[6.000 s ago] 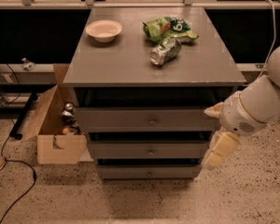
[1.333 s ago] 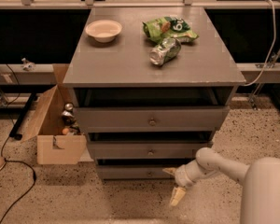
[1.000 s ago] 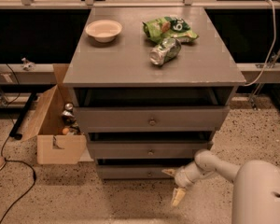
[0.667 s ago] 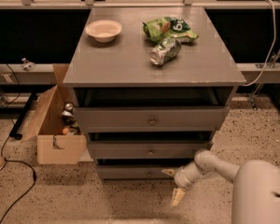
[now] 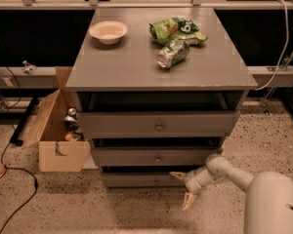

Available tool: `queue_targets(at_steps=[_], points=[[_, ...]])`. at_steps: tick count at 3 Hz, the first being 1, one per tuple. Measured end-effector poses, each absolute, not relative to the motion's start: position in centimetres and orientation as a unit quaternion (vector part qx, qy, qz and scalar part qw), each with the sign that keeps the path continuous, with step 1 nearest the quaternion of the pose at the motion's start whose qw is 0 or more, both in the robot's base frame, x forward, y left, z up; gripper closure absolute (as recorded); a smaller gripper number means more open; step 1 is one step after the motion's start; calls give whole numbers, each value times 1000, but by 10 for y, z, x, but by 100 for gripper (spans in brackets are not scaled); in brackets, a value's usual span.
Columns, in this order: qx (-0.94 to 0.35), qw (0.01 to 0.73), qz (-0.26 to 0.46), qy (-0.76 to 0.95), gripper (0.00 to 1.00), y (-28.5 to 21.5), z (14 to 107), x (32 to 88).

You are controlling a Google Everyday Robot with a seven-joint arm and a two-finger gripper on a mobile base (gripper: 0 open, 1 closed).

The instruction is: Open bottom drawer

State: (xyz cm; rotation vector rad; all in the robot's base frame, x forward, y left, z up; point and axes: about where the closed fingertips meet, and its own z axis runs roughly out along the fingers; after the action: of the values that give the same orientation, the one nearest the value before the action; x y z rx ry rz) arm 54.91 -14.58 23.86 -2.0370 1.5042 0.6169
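The bottom drawer [image 5: 146, 180] is the lowest and narrowest grey front of the three-drawer cabinet, with a small round metal knob [image 5: 156, 181]. It sits nearly flush with the cabinet. My gripper [image 5: 183, 188] is low at the drawer's right end, just right of the knob. Its two pale fingers are spread apart, one [image 5: 178, 175] against the drawer front and one [image 5: 188, 200] pointing down toward the floor. It holds nothing. My white arm [image 5: 234, 174] reaches in from the lower right.
The middle drawer [image 5: 156, 157] and the wide top drawer [image 5: 158, 124] are above. The cabinet top [image 5: 136, 62] bears a white bowl [image 5: 108, 31], a green chip bag [image 5: 178, 29] and a crushed can [image 5: 172, 53]. An open cardboard box [image 5: 58, 130] stands on the floor at the left, beside a black cable [image 5: 19, 172].
Six seconds ago the gripper was higher, at the cabinet's right side; it came down to the bottom drawer's right end. Over the last second it has barely moved.
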Motion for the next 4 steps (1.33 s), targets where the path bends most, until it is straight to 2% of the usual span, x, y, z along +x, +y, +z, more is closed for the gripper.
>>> queue_targets(at_steps=[3, 4], points=[[-771, 273, 117, 563, 0, -167, 207, 600], [-747, 279, 81, 598, 0, -190, 193, 617]])
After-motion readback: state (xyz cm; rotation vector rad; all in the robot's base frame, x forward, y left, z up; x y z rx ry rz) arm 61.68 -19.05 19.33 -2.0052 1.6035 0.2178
